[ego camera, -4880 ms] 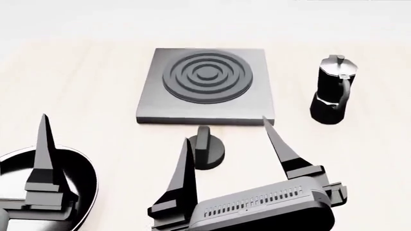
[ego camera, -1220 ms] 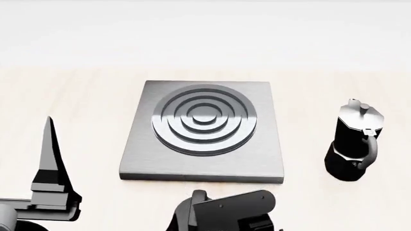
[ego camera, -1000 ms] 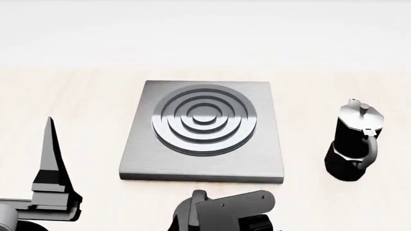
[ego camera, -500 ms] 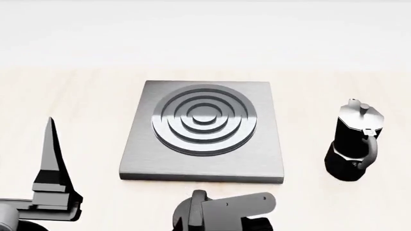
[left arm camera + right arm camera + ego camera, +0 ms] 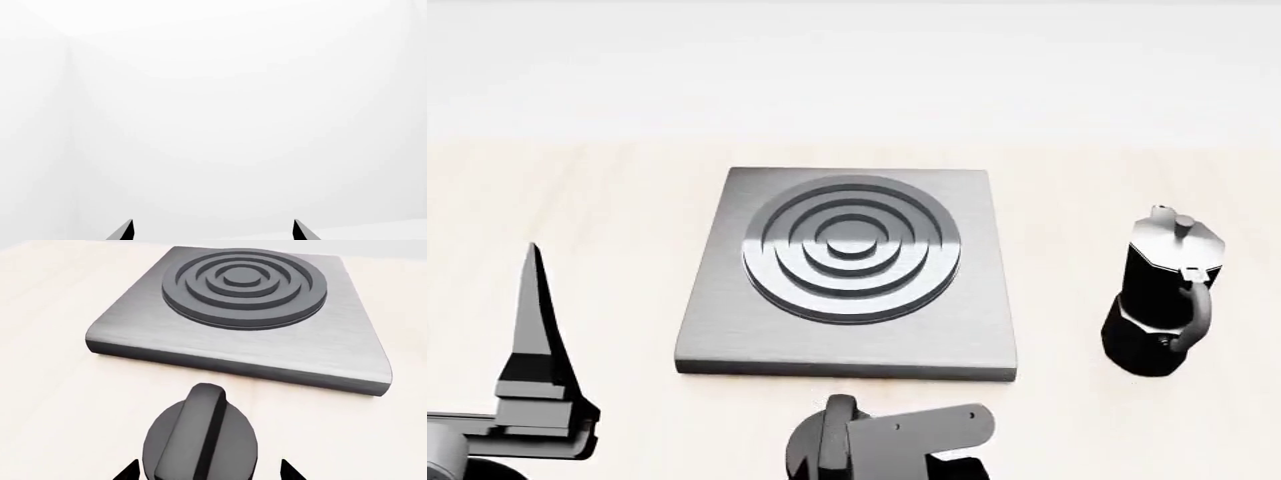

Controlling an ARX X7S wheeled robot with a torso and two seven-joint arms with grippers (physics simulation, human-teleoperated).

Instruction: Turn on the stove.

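Observation:
The stove slab [image 5: 847, 270] is a grey square with dark concentric rings; it also shows in the right wrist view [image 5: 243, 315]. Its black ridged knob [image 5: 200, 440] lies on the table in front of the slab, and in the head view the knob [image 5: 825, 440] is partly hidden by my right gripper's body [image 5: 914, 435]. My right gripper [image 5: 209, 472] is open, with one fingertip on each side of the knob and not touching it. My left gripper [image 5: 212, 231] is open and empty, facing a blank white surface; one of its fingers [image 5: 534, 320] stands upright left of the slab.
A black moka pot [image 5: 1161, 300] stands to the right of the slab. The light wooden table [image 5: 601, 220] extends around the slab, with a white wall behind.
Since the oldest frame the head view has shifted and my right gripper has turned down over the knob. In the last second its body has tilted slightly. The left arm is still.

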